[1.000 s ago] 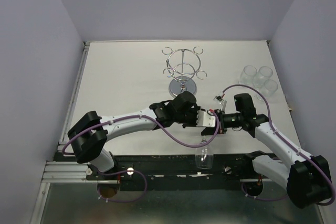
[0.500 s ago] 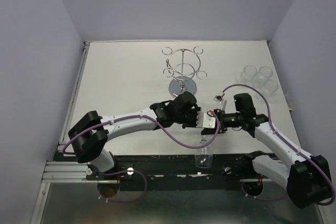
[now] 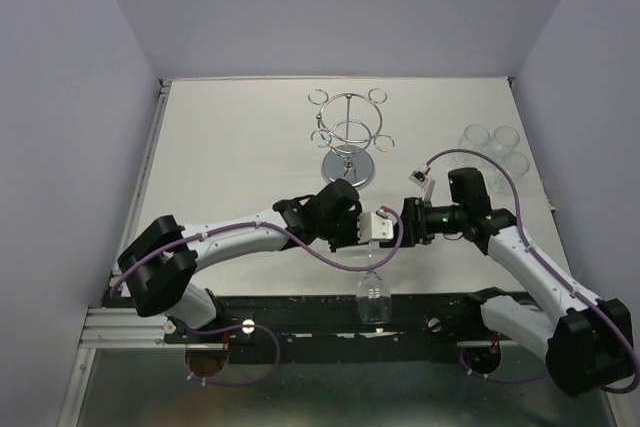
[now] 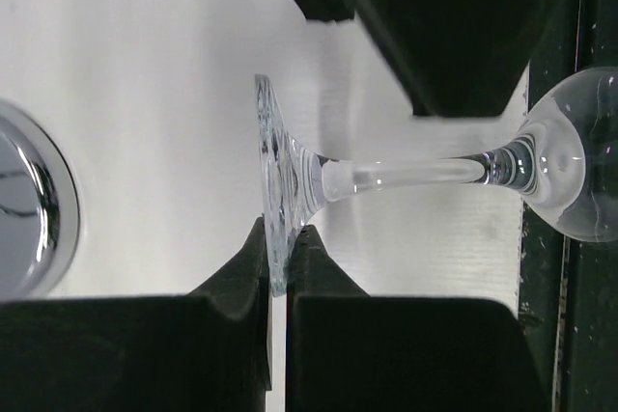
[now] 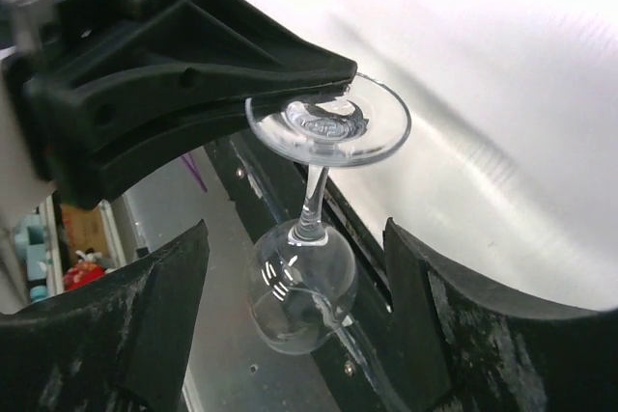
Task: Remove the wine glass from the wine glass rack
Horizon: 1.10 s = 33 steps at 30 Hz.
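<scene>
Wine glass (image 3: 372, 292) is off the wine glass rack (image 3: 348, 137) and hangs upside down: foot up, stem vertical, bowl at the bottom. In the top view the bowl sits over the dark rail (image 3: 300, 305) at the near edge of the surface (image 3: 230, 157), between the two arm bases. It is well apart from the rack, which stands upright on its round chrome base at the far middle of the surface.

Left gripper (image 5: 323, 92): jaws clenched on the rim of the foot. The left wrist view shows it cleanly. The two black fingers (image 4: 232, 282) pinch the thin glass disc edge-on, with only the disc's thickness between them. The grip is on the foot's edge only, not the stem. Stem and bowl run out free to one side of the fingers. The left arm (image 3: 240, 237) reaches in from the left, low across the surface.

Right gripper (image 5: 294, 238): jaws released, spread wide. The right wrist view has one finger on each side of the stem and bowl. There's a gap on both sides and no contact that I can see. It faces the left gripper head-on. In the top view the two are very close, nearly tip to tip.

Other bits:
- A slice of the rack's chrome base shows at the left edge of the left wrist view.
- Three clear tumblers (image 3: 474, 137) are clustered at the far right of the surface, well apart from the glass and both grippers.
</scene>
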Motion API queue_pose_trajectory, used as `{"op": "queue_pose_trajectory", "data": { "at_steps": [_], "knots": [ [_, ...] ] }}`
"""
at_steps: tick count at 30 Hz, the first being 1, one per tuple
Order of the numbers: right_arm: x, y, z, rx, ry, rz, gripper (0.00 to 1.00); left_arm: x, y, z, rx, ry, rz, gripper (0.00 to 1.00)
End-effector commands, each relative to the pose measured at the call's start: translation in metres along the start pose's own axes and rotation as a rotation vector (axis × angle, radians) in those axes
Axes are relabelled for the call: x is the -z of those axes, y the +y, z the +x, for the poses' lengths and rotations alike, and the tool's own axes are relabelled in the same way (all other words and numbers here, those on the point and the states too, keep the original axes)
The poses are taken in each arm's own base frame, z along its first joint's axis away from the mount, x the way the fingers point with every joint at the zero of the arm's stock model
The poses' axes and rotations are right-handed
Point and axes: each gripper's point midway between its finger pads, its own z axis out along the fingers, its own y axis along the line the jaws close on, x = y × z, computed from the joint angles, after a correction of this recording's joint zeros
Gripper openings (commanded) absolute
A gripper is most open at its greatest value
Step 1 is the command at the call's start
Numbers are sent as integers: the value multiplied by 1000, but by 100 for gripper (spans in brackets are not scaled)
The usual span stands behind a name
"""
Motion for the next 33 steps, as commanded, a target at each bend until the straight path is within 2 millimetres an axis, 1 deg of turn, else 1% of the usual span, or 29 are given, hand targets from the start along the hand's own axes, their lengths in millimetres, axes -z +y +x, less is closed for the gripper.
{"op": "queue_pose_trajectory", "data": {
  "at_steps": [1,4,7,9,11,15,17,18,19,21,22,25,28,31,33],
  "knots": [
    [7,2,-23,85,-39,48,83,25,-1,10,182,-16,0,0],
    [10,0,-31,136,-52,76,87,37,2,31,287,1,-4,0],
    [15,-8,-36,178,-61,140,88,49,1,45,398,-14,18,0],
    [19,-11,-42,237,-71,181,90,56,2,54,460,-23,11,0],
    [25,-12,-51,269,-95,221,92,62,0,59,519,-44,23,0],
    [29,-3,-65,362,-98,204,92,67,0,66,653,-87,31,0],
    [34,9,-74,486,-89,173,93,67,0,70,740,-111,50,0],
    [35,11,-76,521,-79,169,93,67,-1,71,788,-123,63,0],
    [39,18,-84,573,-87,164,93,67,1,73,817,-137,65,0],
    [44,20,-92,694,-79,185,92,67,1,76,864,-158,80,0],
    [47,16,-97,753,-86,226,93,67,1,77,880,-169,86,0],
    [56,19,-107,999,-121,278,94,67,1,81,936,-179,118,0],
    [59,28,-104,1291,-138,287,98,66,1,85,1012,-188,171,0],
    [55,35,-91,1552,-121,278,100,64,3,92,1087,-195,197,0],
    [51,36,-79,1674,-90,260,100,63,7,97,1136,-198,193,0]
  ]
}}
